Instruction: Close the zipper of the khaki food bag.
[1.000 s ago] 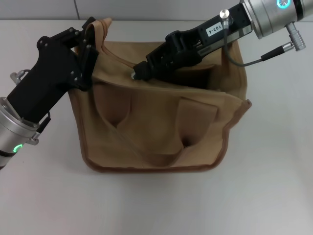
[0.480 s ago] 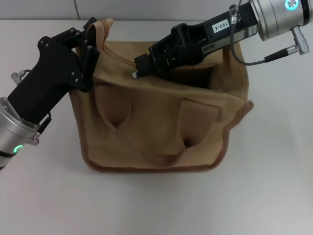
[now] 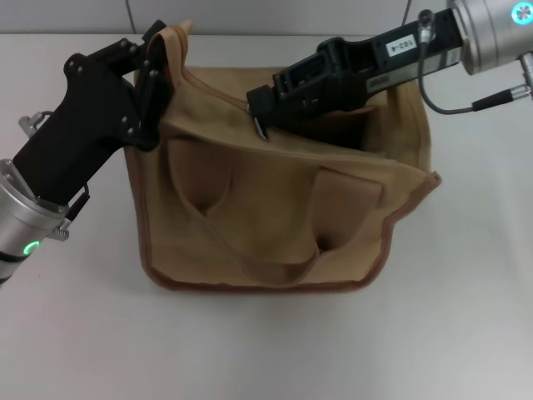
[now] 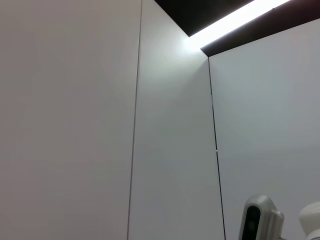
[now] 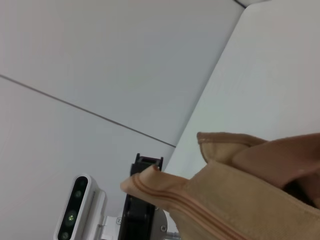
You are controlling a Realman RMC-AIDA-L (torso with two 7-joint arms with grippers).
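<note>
Khaki food bag [image 3: 266, 208] mid-table, mouth gaping at far right, left gripper [image 3: 154, 67] angled up from near left, clamped on the bag's far-left corner, right gripper [image 3: 260, 108] reaching in from far right, opening at the bag's rim, right wrist view alone showing the pinched corner [image 5: 137, 182] edge-on
</note>
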